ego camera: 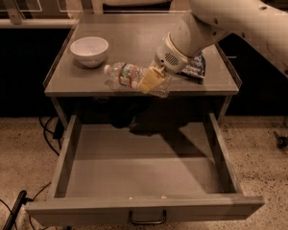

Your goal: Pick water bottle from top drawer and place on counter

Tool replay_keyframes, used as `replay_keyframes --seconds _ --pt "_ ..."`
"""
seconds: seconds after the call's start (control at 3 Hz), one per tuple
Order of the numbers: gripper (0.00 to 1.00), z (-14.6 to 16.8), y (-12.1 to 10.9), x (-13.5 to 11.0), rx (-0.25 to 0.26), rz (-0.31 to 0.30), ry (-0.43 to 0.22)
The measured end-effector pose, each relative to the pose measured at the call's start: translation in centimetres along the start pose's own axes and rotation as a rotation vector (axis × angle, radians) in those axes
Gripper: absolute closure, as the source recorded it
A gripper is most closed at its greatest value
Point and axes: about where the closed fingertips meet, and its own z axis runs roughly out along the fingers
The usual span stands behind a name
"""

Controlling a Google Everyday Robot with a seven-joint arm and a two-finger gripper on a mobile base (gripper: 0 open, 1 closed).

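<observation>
The water bottle (129, 75) is clear with a white cap and a red-and-white label. It lies sideways, cap to the left, held over the front part of the counter (134, 37). My gripper (151, 80) is shut on the bottle's right half, its tan fingers (150, 79) around the body. The white arm reaches in from the upper right. The top drawer (144, 166) is pulled fully open below the counter, with nothing inside it. Its dark loop handle (147, 219) shows at the bottom.
A white bowl (89, 50) stands at the counter's left. A dark blue crinkled snack bag (194, 68) lies at the right, partly behind the arm. Cables (48, 133) run on the speckled floor to the left. A chair wheel (281, 140) is at the right.
</observation>
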Motion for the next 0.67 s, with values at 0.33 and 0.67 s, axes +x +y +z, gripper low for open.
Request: replay_keyframes --seconds 0.33,0.67 --pt "1.0 3.5 -2.9 -0.8 0.006 0.02 -0.012" --pt "1.0 4.5 -4.2 -1.2 0.017 0.033 -0.014"
